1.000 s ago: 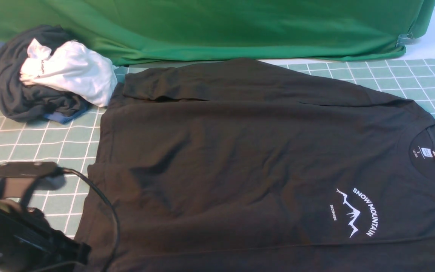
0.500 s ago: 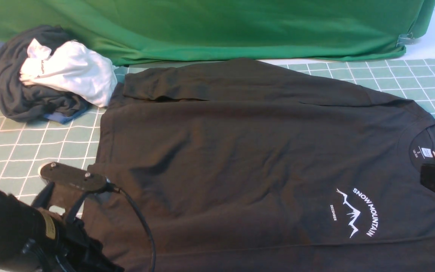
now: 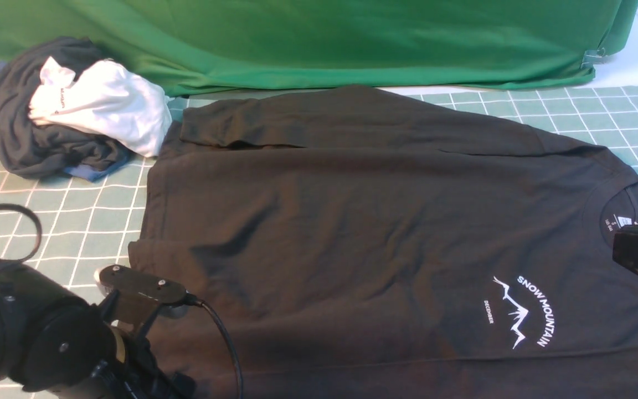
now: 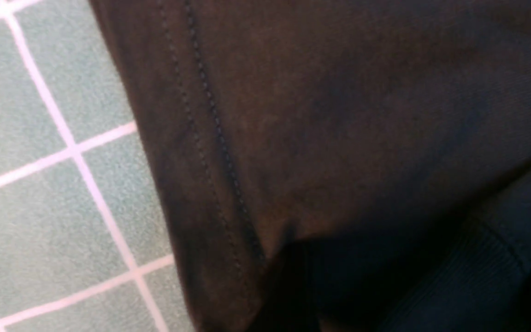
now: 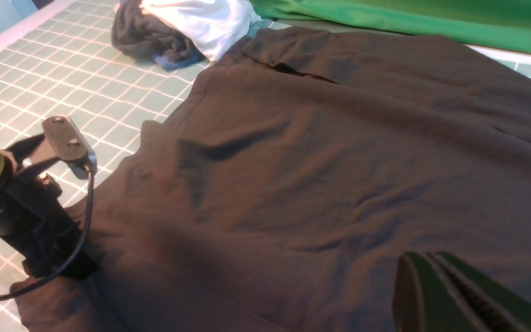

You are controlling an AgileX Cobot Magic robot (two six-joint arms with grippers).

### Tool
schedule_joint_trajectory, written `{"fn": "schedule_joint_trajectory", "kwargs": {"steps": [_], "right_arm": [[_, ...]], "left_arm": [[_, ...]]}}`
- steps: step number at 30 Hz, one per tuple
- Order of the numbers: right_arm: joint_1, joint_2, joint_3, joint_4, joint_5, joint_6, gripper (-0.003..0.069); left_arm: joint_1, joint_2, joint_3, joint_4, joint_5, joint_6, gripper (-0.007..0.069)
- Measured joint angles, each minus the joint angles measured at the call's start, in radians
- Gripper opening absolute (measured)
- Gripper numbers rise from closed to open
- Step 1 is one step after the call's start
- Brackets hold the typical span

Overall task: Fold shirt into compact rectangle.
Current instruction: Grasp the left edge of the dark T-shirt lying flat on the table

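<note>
The black long-sleeved shirt lies flat on the grid mat, collar to the right, hem to the left, white "SNOW MOUNTAIN" print facing up. One sleeve is folded across its far edge. My left arm leans over the shirt's near hem corner. In the right wrist view the left gripper rests down on that corner, its fingers hidden. The left wrist view shows the stitched hem close up. My right gripper is shut and empty, and hovers by the collar.
A heap of dark grey, white and blue garments sits at the back left. A big green cloth hangs along the back. The pale green grid mat shows left of the shirt. A black cable loops from my left wrist.
My left arm has come down onto the shirt's near hem corner. My right gripper has come into the front view beside the collar.
</note>
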State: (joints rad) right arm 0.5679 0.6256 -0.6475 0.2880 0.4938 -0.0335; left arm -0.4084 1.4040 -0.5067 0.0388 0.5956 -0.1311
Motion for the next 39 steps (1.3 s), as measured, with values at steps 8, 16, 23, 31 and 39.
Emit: {"fn": "schedule_joint_trajectory", "kwargs": {"steps": [8, 16, 23, 31, 39], "right_arm": [[0.000, 0.000, 0.000, 0.001, -0.002, -0.001, 0.0009], [0.000, 0.000, 0.000, 0.001, -0.002, -0.001, 0.0014], [0.000, 0.000, 0.000, 0.001, -0.002, -0.001, 0.0019], [0.000, 0.000, 0.001, 0.001, 0.001, -0.001, 0.0029], [0.000, 0.000, 0.001, 0.001, 0.001, -0.001, 0.0034]], "left_arm": [[-0.001, -0.003, -0.026, -0.028, 0.080, -0.001, 0.0329], [-0.001, -0.061, -0.070, -0.054, 0.205, 0.000, 0.0046], [-0.001, -0.094, -0.077, -0.126, 0.266, 0.000, 0.0046], [-0.001, -0.094, -0.078, -0.126, 0.318, -0.006, 0.0163], [-0.001, -0.094, -0.078, -0.124, 0.318, -0.019, 0.0344]]}}
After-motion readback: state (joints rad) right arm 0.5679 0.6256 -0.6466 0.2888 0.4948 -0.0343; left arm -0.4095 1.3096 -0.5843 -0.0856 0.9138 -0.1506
